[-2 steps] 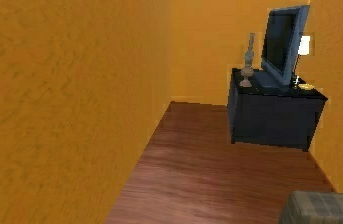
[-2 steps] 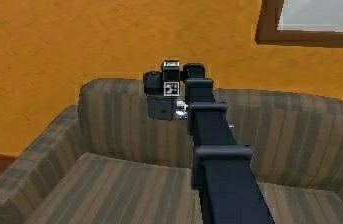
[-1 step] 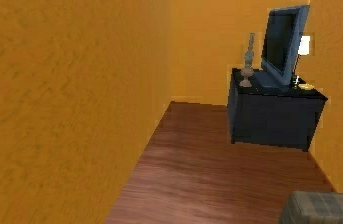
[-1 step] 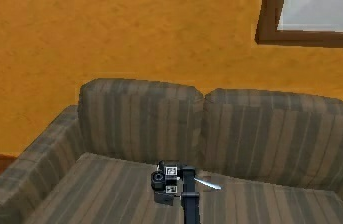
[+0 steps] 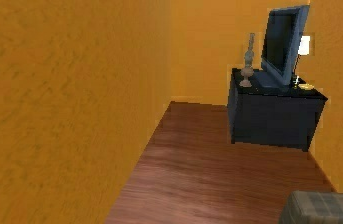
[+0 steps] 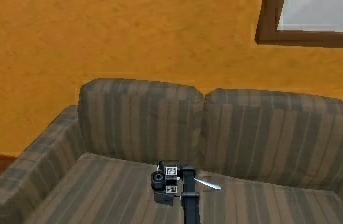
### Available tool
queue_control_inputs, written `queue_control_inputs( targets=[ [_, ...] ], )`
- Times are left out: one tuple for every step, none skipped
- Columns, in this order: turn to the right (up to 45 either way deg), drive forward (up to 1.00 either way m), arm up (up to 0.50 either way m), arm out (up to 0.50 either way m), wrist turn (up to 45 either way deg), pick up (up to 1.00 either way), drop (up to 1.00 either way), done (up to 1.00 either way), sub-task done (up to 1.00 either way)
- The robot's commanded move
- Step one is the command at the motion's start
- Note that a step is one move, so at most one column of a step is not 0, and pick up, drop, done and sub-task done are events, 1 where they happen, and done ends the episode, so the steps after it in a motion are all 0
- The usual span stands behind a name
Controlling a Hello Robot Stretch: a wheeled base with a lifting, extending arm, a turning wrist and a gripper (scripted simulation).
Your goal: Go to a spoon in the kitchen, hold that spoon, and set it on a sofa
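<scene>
A brown striped sofa (image 6: 129,120) with two back cushions stands against an orange wall in the arm side view. My arm (image 6: 191,208) rises from the bottom edge over its seat. The gripper (image 6: 164,188) sits at the arm's far end, above the seat cushion. A thin pale sliver (image 6: 211,184), perhaps the spoon, lies just right of the arm against the seat. I cannot tell whether the gripper holds anything. A striped corner of the sofa (image 5: 324,208) also appears at the forward view's bottom right.
Ahead, a wood floor (image 5: 219,150) runs between orange walls to a dark cabinet (image 5: 271,115). On it stand a television (image 5: 282,45) and a slim pale figurine (image 5: 249,55). A framed window (image 6: 314,22) hangs above the sofa.
</scene>
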Motion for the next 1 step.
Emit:
queue_control_inputs(
  targets=[
    [0.0,0.00,0.00,0.00,0.0,0.00,1.00,0.00,0.00]
  ],
)
